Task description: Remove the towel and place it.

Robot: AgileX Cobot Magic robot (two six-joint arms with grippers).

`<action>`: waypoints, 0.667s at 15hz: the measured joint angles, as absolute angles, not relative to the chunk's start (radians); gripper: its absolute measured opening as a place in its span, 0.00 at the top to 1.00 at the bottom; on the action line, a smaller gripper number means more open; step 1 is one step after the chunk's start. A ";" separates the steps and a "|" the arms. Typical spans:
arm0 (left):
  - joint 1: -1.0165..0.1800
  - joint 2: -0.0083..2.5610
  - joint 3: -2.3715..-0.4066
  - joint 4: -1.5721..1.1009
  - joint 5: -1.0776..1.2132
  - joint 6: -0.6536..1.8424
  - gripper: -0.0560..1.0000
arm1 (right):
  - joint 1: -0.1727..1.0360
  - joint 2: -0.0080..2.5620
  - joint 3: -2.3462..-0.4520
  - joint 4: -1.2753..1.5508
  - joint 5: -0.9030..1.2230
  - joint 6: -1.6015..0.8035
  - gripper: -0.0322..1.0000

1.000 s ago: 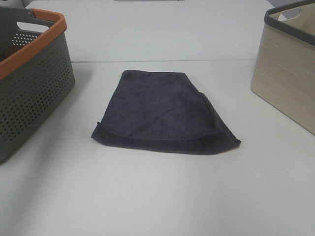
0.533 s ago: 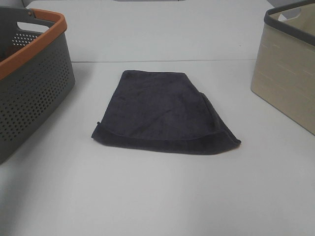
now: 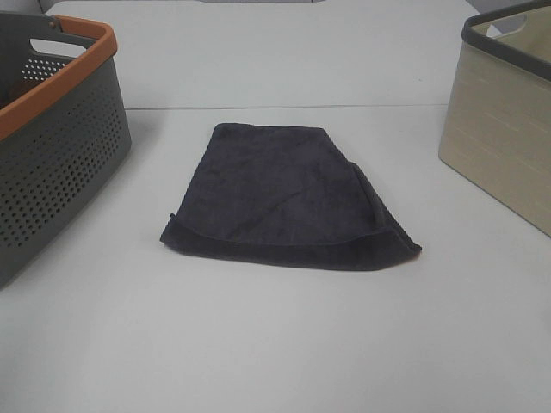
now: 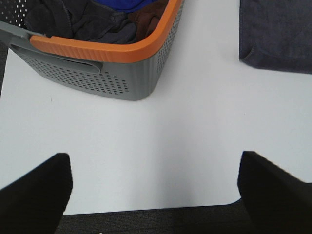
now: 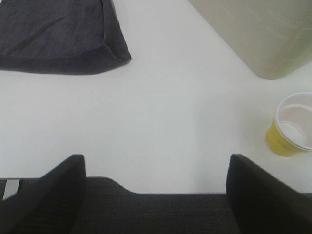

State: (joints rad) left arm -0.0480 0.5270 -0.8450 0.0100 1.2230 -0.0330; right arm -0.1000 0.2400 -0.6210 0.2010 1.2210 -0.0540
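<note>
Exterior high view: a dark charcoal-grey terry cloth towel (image 3: 288,198), folded flat with its hemmed band along the near edge, lies in the middle of a white table (image 3: 275,344). A grey perforated plastic laundry basket with an orange rim (image 3: 52,129) stands well apart on the left, and a beige basket with a dark grey rim (image 3: 504,129) stands well apart on the right. Neither arm shows here. Nothing has changed over the last second: the towel lies exactly as it did, so it looks already set down, or the arms are simply waiting

Left wrist view: the left gripper (image 4: 155,192) hangs with its two black jaws spread wide and nothing between them, above bare table near the edge. The orange-rimmed basket, holding dark and blue clothes (image 4: 97,19), is ahead, and one corner of the towel shows off to the side

Right wrist view: the right gripper (image 5: 155,190) also has its jaws wide apart and empty, near the table edge. The towel's hemmed corner is ahead, the beige basket's corner beyond, and a small yellow paper cup (image 5: 290,129) stands just beside that basket
</note>
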 joint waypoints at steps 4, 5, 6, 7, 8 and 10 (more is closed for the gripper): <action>-0.048 0.351 -0.744 0.041 1.218 -0.033 0.13 | -0.039 0.156 -0.570 0.216 1.221 -0.106 0.28; -0.048 0.311 -0.733 0.044 1.219 -0.030 0.13 | -0.036 0.121 -0.568 0.215 1.220 -0.106 0.28; -0.048 0.266 -0.721 0.045 1.219 -0.030 0.13 | -0.035 0.076 -0.561 0.213 1.220 -0.109 0.28; -0.048 0.221 -0.708 0.053 1.219 -0.030 0.13 | -0.035 0.028 -0.553 0.213 1.221 -0.112 0.28; -0.048 0.168 -0.696 0.069 1.219 -0.037 0.13 | -0.035 0.002 -0.552 0.213 1.222 -0.112 0.28; -0.046 0.016 -0.671 0.099 1.221 -0.048 0.13 | -0.035 -0.004 -0.543 0.198 1.196 -0.100 0.28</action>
